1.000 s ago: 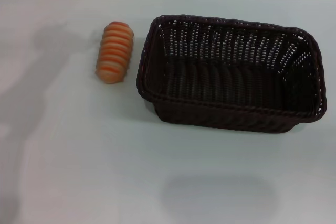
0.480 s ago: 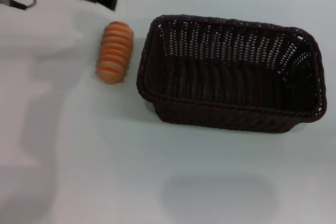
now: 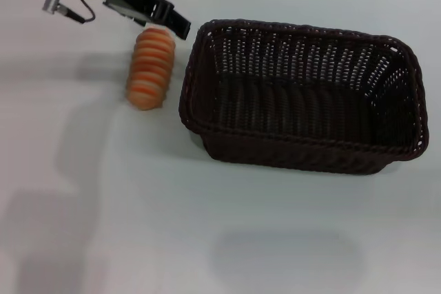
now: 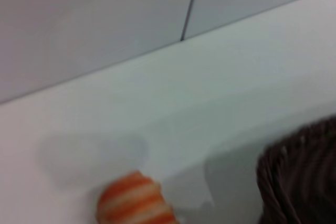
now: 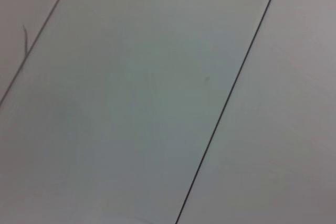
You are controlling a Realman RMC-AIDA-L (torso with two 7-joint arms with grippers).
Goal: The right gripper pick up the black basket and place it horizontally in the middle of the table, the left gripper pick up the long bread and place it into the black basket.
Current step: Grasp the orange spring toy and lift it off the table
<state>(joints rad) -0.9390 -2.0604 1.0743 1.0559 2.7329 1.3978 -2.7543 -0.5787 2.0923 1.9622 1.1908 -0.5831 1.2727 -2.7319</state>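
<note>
Head view: left gripper (image 3: 178, 27) has advanced over long bread (image 3: 150, 68); jaws' state unclear.

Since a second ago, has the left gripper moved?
Yes. The left gripper swung in rightward over the long bread's far end, toward the black basket.
</note>
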